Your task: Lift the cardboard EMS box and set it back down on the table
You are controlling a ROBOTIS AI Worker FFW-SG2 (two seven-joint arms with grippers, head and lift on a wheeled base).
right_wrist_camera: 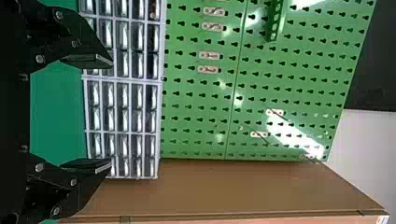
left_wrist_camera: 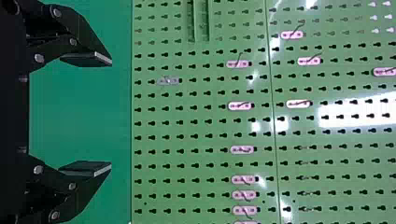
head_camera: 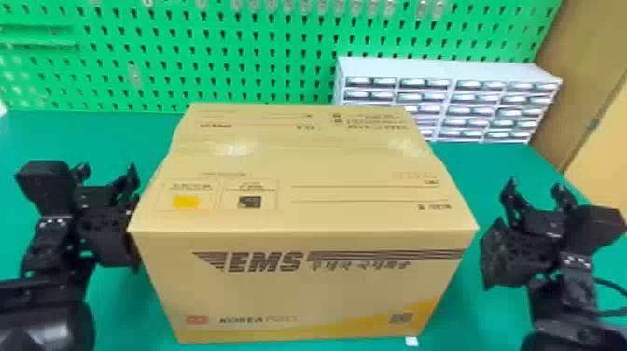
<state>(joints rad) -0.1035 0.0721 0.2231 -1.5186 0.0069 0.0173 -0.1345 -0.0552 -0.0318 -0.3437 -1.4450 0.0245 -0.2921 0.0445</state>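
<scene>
Head view: the EMS box (head_camera: 303,291) looks parked on the counter (head_camera: 84,135), between the left hand (head_camera: 106,169) and the right hand (head_camera: 536,184). Right one's just off it; can't tell if the left touches. My guess: too wide to pinch, so they flank it for a squeeze. Left wrist view: hand spread wide, empty, pegboard (left_wrist_camera: 201,129) ahead. Right wrist view: also wide and empty, drawer cabinet (right_wrist_camera: 123,79) past its fingertips.

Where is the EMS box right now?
In the head view, the EMS box sits on the table, between the left gripper and the right gripper, before the pegboard, with the drawer cabinet behind its right side.
</scene>
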